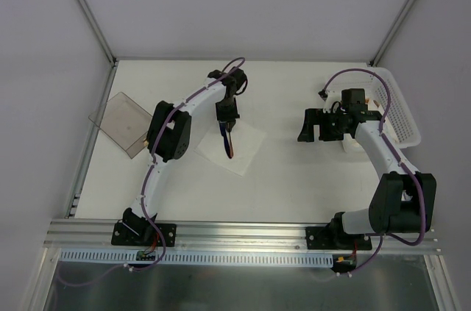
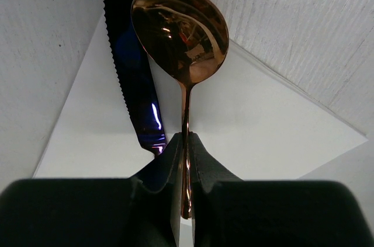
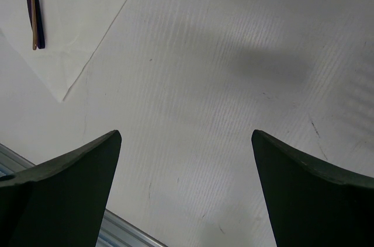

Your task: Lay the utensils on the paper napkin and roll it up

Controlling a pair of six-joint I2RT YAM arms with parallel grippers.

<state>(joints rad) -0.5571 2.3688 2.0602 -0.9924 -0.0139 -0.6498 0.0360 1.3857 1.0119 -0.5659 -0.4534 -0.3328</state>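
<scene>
While the left pincer (image 2: 186, 142) pinches the handle of the spoon (image 2: 178, 31), the right pincer (image 3: 186, 136) stands spread wide.
The shiny copper spoon points its bowl away over the white paper napkin (image 2: 263, 124), just beside a dark blue serrated knife (image 2: 131, 66) that lies on the same napkin. The right pincer hangs over the counter (image 3: 234, 37), well apart from the napkin and near the white basket (image 1: 397, 109).
</scene>
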